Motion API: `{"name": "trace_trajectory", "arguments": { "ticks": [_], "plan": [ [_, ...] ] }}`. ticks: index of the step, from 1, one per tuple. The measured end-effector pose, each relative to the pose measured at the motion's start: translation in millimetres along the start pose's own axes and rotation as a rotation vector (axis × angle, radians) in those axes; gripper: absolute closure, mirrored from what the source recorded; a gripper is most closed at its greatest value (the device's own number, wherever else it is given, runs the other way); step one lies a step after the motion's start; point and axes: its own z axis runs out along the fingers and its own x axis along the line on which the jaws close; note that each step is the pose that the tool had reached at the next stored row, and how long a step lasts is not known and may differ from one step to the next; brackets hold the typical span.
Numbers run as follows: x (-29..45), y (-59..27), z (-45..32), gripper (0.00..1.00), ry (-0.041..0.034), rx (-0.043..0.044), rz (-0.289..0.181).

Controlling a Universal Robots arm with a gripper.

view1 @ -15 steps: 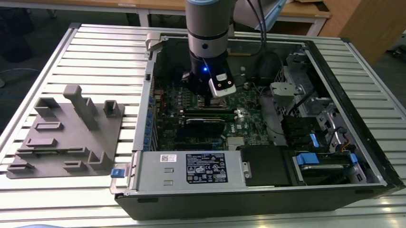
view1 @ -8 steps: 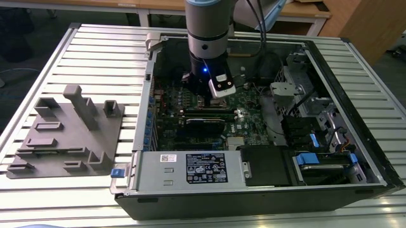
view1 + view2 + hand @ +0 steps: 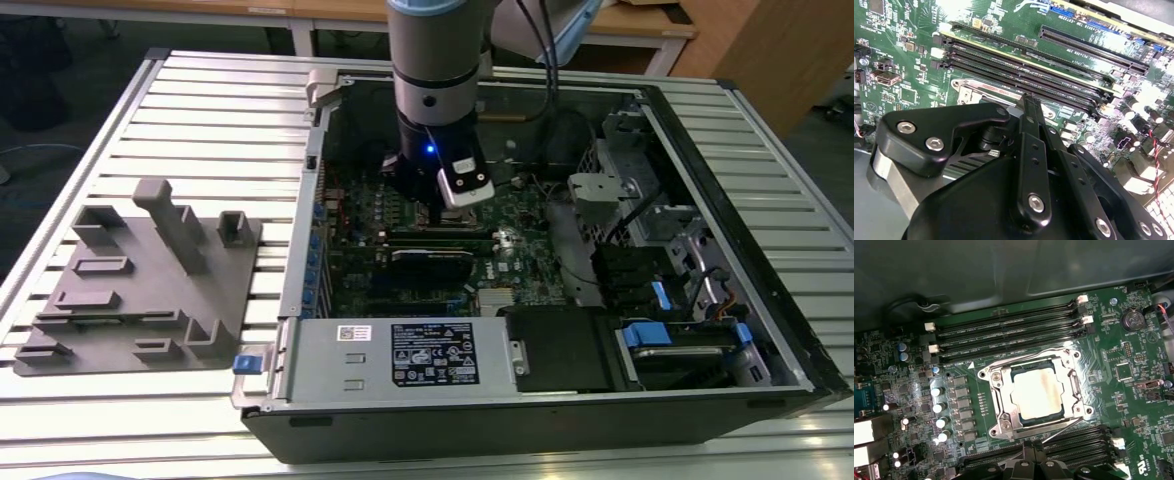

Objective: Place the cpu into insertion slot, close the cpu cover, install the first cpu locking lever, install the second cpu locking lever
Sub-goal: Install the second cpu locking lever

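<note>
In the exterior view the arm reaches down into the open computer case [image 3: 747, 250], its gripper [image 3: 461, 205] low over the green motherboard [image 3: 360, 215]. In the first wrist view the cpu [image 3: 1036, 392] lies flat in the insertion slot [image 3: 1072, 387], its dull silver top showing through the cut-out of the cpu cover [image 3: 999, 377] — the frame lies down around the chip. Long black memory slots [image 3: 1004, 332] run on both sides of the socket. In the second wrist view the gripper [image 3: 1026, 100] has its black fingers [image 3: 1030, 150] pressed together, holding nothing, the tip just over the socket's metal edge.

cpu [image 3: 1038, 394] in insertion slot [image 3: 999, 377] — under cover [image 3: 1075, 385]
</note>
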Motion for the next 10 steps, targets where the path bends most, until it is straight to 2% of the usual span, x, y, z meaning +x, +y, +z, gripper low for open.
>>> {"name": "trace_trajectory", "arguments": {
  "ticks": [10],
  "plan": [
    [10.2, -2.5, 2.1, 0.89, 0.0005, -0.0024, 0.000]
  ]
}}
